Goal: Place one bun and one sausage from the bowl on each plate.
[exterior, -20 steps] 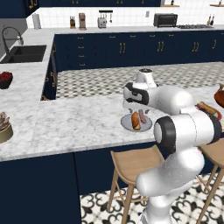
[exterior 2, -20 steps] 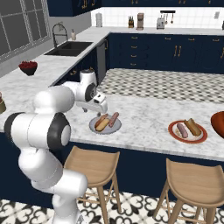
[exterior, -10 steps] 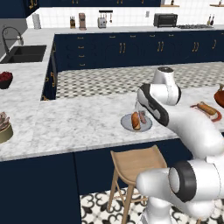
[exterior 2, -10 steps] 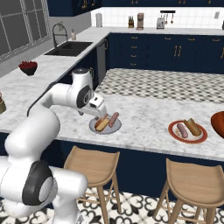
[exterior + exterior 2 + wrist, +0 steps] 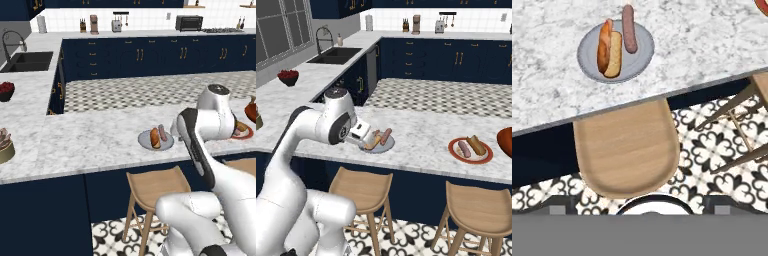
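Observation:
The grey plate (image 5: 639,62) lies on the marble counter with one bun (image 5: 609,47) and one sausage (image 5: 630,35) side by side on it. My gripper (image 5: 360,136) hangs open and empty, raised above the counter's front edge just left of that plate (image 5: 387,146). To the right, the red-rimmed plate (image 5: 452,151) also carries a bun (image 5: 476,145) and a sausage (image 5: 463,148). The reddish-brown bowl (image 5: 505,141) sits at the far right edge; what it contains is out of sight. In the left base view my arm hides most of the red-rimmed plate (image 5: 241,131).
Two wooden stools (image 5: 362,187) (image 5: 476,202) stand under the counter's front edge, one directly below my hand (image 5: 626,150). A dark bowl of red fruit (image 5: 288,76) and a sink (image 5: 27,61) lie far left. A small tan bowl (image 5: 4,145) sits at the left end.
The arm has pulled back from over the grey plate toward the counter's front edge and lifted. Bun and sausage stay on the plate. The jaws remain wide.

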Tool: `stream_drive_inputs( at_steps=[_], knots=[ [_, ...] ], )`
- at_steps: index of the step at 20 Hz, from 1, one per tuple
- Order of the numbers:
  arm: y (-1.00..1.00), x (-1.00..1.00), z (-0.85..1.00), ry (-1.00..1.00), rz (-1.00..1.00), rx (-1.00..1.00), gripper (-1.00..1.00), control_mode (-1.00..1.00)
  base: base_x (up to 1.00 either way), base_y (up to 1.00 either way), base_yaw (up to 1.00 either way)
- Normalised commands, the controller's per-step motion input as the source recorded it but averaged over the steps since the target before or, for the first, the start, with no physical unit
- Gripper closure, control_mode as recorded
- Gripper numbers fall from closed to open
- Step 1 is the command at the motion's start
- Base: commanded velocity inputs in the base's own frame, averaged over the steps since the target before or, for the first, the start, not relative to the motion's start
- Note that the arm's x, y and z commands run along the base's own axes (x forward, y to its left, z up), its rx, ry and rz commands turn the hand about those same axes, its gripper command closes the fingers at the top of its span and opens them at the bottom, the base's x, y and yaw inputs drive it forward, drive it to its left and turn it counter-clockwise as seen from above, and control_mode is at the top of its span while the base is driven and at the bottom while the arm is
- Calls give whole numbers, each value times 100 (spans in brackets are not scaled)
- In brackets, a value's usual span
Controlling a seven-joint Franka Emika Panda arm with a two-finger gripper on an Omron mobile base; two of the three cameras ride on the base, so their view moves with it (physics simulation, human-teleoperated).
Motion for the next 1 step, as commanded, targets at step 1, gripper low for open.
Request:
stream_drive_inputs(
  at_steps=[1],
  knots=[
    [0, -100, 16, -10, 0, 0, -100, -100, 0, 0, 0]
  ],
)
